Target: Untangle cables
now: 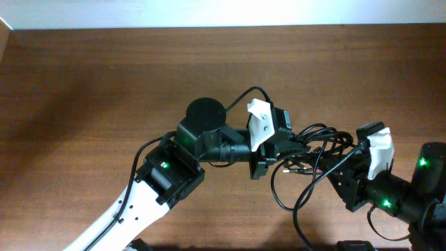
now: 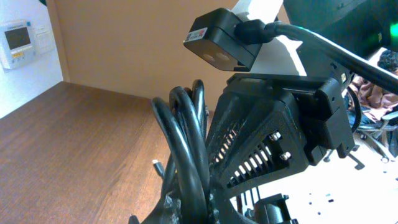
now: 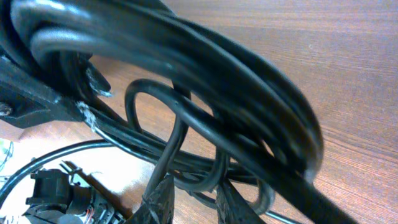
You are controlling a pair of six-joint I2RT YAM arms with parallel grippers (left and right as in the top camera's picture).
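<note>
Toward bench (image 1: 104,104) right edge, cables (image 1: 310,148) form one knot, none freed; L gripper (image 1: 273,152) clamps them, R gripper (image 3: 196,202) state unclear.

No writing can be read anywhere. The red-and-white sticker (image 2: 198,31) on the black camera module (image 2: 225,40) is too blurred to read, and the wall panel (image 2: 17,42) has a screen whose marks are too small to make out.

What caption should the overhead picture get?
A tangle of thin black cables sits between the left arm and right arm over a brown table.
</note>
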